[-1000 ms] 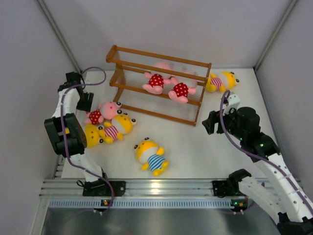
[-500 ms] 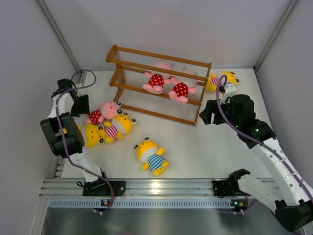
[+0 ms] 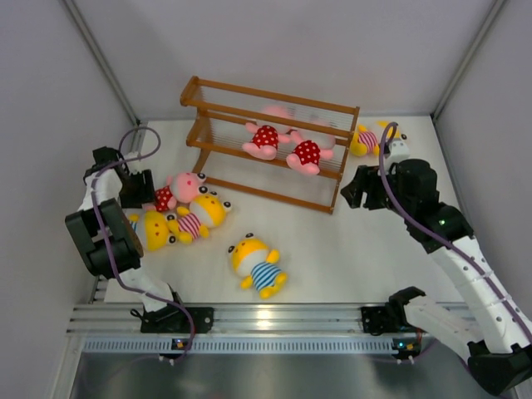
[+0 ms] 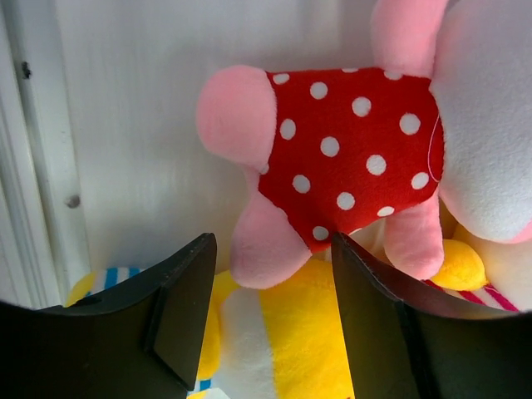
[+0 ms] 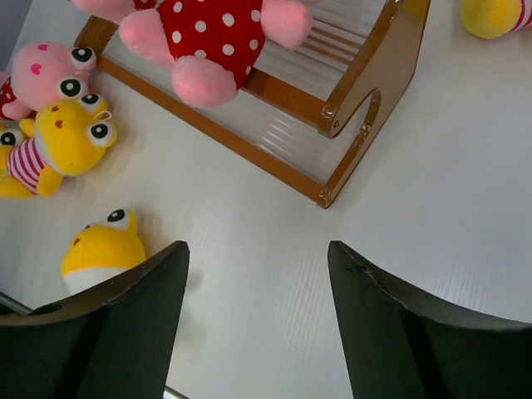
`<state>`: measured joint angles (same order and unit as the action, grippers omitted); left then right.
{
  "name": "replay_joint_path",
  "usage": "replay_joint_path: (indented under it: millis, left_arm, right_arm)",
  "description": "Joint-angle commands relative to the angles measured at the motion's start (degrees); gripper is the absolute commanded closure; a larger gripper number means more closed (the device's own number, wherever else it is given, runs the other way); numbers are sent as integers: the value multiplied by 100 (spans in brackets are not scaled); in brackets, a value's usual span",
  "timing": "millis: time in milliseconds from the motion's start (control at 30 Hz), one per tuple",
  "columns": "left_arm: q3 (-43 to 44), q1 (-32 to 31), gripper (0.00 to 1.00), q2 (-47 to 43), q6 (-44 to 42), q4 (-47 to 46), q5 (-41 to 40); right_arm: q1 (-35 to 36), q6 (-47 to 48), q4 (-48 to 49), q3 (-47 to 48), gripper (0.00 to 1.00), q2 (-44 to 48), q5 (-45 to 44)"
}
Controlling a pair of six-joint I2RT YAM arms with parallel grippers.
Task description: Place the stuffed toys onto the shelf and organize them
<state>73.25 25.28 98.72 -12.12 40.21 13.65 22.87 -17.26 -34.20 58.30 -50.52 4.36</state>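
Note:
The brown wooden shelf [image 3: 266,141] stands at the back centre; two pink toys in red dotted outfits [image 3: 266,137] [image 3: 307,154] lie on its middle tier. A pink dotted toy [image 3: 176,189], a yellow pink-striped toy [image 3: 202,214] and a yellow blue-striped toy [image 3: 154,229] lie together at the left. My left gripper [image 3: 139,188] is open right beside the pink one; its wrist view shows the red dotted body [image 4: 349,150] just beyond the jaws. Another yellow blue-striped toy [image 3: 256,264] lies at front centre. A yellow pink-striped toy [image 3: 370,137] lies behind the shelf's right end. My right gripper [image 3: 359,188] is open and empty.
Grey walls close in the table on the left, back and right. The shelf's right side frame [image 5: 374,91] is close ahead of my right gripper. A metal rail [image 3: 266,320] runs along the near edge.
My left gripper has swung down toward the pink dotted toy. My right gripper has moved back toward the shelf's right end, partly covering the yellow toy there.

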Motion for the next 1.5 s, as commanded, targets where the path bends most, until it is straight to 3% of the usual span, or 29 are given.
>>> replay_joint_path:
  millis: [0,167,267,300,367,400,667,1133,1200,1467]
  left_arm:
    - [-145,12,37,-142,-168,-136,384]
    - [-57,4,47,86,-238,-127,331]
    - [13,3,60,130,-265,-127,524]
    - [74,3,73,148,-273,-127,594]
    - [101,-5,86,183,-326,-118,806]
    - [128,3,99,209,-335,-127,841]
    - [-30,-23,100,-475,-28,-118,1394]
    - [356,-84,100,-2320,2354,-127,1939]
    - [409,-84,100,-2436,2608,-127,2254]
    - [620,-102,100,-2665,3865,-127,2282]
  right_arm:
    - [86,-94,-26,322,32,139,-67]
    - [94,-76,-8,287,32,122,-67]
    - [86,-41,9,269,32,130,-102]
    - [86,-24,9,261,32,130,-119]
    - [86,12,1,269,32,139,-137]
    - [94,20,1,269,32,139,-137]
    - [95,47,71,269,32,227,-199]
    - [86,47,308,-29,32,613,-278]
    - [86,73,334,-91,31,675,-295]
    - [94,178,396,-153,31,737,-313]
